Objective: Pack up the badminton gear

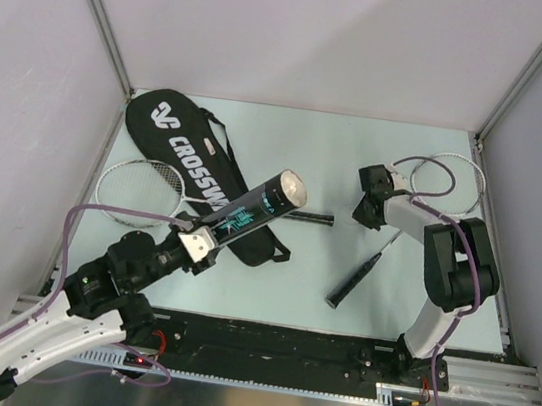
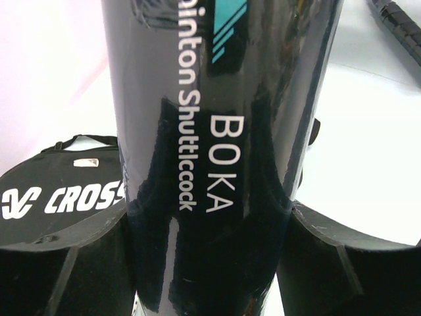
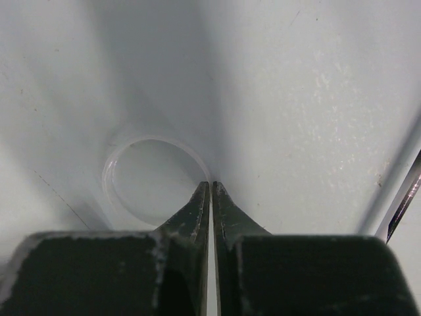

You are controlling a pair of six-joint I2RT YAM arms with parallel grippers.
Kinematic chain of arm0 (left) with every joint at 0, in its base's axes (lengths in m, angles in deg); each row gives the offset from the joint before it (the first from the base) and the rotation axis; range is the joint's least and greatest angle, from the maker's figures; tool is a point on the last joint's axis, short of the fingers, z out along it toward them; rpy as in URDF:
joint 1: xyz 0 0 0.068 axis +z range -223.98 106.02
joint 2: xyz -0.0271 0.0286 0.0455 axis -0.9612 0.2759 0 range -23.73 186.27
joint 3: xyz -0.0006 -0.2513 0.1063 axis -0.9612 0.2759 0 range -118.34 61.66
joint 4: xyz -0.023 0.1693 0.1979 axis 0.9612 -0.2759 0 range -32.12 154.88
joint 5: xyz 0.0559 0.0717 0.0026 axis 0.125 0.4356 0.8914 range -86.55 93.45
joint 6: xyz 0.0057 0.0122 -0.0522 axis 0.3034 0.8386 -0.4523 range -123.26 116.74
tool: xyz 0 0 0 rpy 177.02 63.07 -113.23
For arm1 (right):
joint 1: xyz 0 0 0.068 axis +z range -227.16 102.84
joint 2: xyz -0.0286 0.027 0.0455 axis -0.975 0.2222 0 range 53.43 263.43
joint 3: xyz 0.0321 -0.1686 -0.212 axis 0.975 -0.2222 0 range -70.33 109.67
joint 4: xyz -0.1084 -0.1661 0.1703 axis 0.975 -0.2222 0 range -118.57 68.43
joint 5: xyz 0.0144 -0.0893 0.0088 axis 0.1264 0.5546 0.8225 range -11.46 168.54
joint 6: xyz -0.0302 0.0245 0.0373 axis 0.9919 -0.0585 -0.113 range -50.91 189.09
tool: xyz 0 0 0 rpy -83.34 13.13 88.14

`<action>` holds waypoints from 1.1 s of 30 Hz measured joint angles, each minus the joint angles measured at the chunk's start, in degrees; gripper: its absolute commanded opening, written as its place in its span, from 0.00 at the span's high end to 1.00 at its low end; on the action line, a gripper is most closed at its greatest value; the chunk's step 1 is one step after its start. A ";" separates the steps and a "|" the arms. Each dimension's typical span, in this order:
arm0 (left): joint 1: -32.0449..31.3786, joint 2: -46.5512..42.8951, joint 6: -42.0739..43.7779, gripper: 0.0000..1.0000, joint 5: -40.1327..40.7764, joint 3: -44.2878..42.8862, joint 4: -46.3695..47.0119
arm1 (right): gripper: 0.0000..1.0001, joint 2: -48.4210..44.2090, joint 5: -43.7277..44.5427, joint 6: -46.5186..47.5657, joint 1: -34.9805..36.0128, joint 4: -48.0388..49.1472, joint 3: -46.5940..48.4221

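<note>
Dark glossy tube with teal print, lettered BOKA and Shuttlecock in white on the left wrist view: clamped at its near end between the two black fingers of the left end effector. Slanted from that grip away and to the right, pale round end farthest from the fingers. Hangs over the near end of the long black fabric bag with white CROSS lettering, which lies flat on the pale counter at the far left; touching the bag or not, cannot tell.

Just left of the bag and partly on top of it, a white-strung racket with a thin silvery frame. To the right of the tube's far end, a short black wrapped handle lying crosswise on the counter.

Well apart on the right, a second white-strung racket, head at the far right corner, black handle pointing back toward the near edge.

Between those two handles, the right end effector, lowered to the counter. Seen from its wrist: black fingers pressed together, tips meeting the right edge of a translucent white ring lying flat on the counter. Rim pinched or only touched, cannot tell.
</note>
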 measured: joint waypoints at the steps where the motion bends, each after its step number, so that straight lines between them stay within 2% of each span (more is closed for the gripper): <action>1: 0.00 -0.11 -0.02 0.51 0.07 0.02 0.00 | 0.99 0.02 0.33 0.28 0.13 -0.17 0.11; 11: 0.00 -0.66 -0.02 0.51 0.37 0.02 0.00 | 1.00 -2.10 1.77 2.51 0.04 -1.46 -0.13; 19: 0.00 0.20 0.02 0.50 0.44 0.09 0.00 | 1.00 -15.45 -1.01 4.17 -2.29 -0.74 -2.95; 27: 0.00 2.29 1.88 0.51 0.26 0.13 -0.07 | 1.00 -31.41 -13.14 6.56 -5.77 1.75 -4.79; 33: 0.00 3.08 4.55 0.50 -0.98 0.13 -0.22 | 1.00 -39.85 -33.59 7.17 -11.32 4.74 -4.94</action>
